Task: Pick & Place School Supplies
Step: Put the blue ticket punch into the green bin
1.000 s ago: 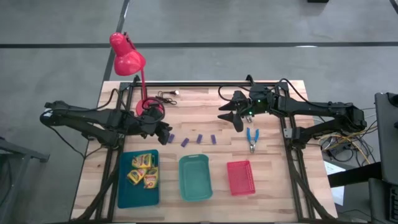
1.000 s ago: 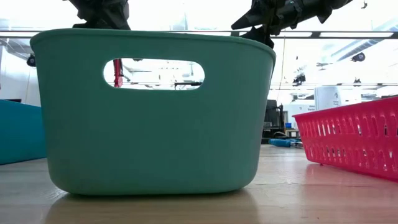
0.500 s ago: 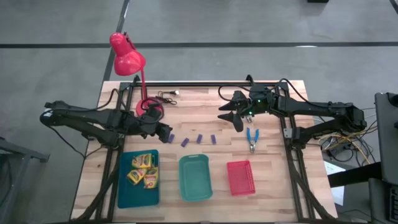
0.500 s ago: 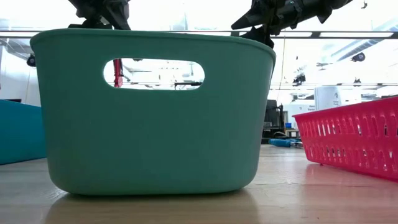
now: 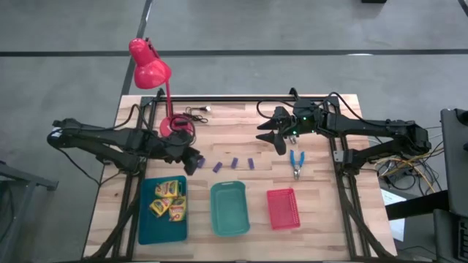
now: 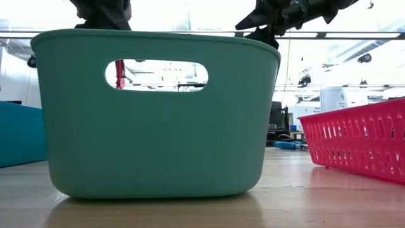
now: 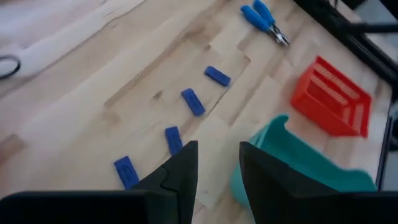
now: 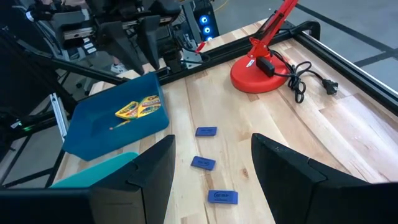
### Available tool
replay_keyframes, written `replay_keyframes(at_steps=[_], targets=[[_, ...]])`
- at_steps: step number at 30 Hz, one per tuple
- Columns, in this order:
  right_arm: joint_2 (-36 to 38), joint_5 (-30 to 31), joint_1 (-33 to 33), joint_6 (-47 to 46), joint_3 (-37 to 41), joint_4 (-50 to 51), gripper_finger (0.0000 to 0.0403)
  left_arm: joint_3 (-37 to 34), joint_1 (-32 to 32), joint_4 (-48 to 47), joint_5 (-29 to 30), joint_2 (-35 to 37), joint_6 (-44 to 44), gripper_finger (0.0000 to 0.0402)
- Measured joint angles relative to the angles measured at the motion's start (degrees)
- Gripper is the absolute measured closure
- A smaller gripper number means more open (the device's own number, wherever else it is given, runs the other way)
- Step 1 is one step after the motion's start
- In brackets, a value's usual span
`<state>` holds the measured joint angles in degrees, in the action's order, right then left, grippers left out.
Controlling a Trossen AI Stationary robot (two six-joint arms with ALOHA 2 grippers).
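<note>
From above, the left gripper (image 5: 191, 158) hovers well above the table at the near-left end of a row of four small purple blocks (image 5: 234, 163), beside the base of the red desk lamp (image 5: 150, 67); its fingers stand apart with nothing between them. The three yellow-green crayon boxes (image 5: 167, 199) already lie in the teal tray (image 5: 144, 219), while the green bin (image 5: 230, 209) and the red basket (image 5: 284, 208) look empty, and a pair of blue-handled pliers (image 5: 296, 162) lies on the wood near the right gripper (image 5: 269, 136), which waits above the table with its fingers spread wide and holding nothing. From table height the green bin fills most of the picture, the red basket sits to its side, and both arms show only as dark shapes above the rim, so nothing of the blocks can be seen. The left wrist view looks past its parted fingers (image 7: 181, 171) at the four blocks, which read blue here; the nearest block (image 7: 127, 171) lies just beside the fingers rather than between them. The step in hand seems to be taking that first block: the gripper should shift sideways until the block is centred, turn so the pads close across its short sides, and come down flat to the wood before squeezing, since so thin a piece could skid or flip. The right wrist view shows its wide fingers (image 8: 152, 177), three blocks, the lamp base and cord, and the crayon boxes in the teal tray. The printing on the boxes is too small to read, and so is that on the blocks.
</note>
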<state>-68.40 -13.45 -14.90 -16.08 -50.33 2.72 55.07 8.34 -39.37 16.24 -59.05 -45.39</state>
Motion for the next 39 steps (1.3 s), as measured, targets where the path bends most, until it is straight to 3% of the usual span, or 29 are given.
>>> replay_keyframes(at_steps=[12, 30, 39], targets=[[0.00, 0.00, 0.00, 0.00, 0.00, 0.00, 0.0197, 0.00, 0.00, 6.25, -1.69, 0.00, 17.13, 0.0280], [0.02, -0.04, 0.02, -3.29, 0.00, -0.02, 0.0197, 0.04, -0.02, 7.91, -1.63, 0.04, 15.07, 0.0280], [0.04, 0.26, -0.05, -7.57, -0.02, -0.08, 0.0197, 0.00, -0.02, 7.25, -1.47, 0.04, 21.32, 0.0280]])
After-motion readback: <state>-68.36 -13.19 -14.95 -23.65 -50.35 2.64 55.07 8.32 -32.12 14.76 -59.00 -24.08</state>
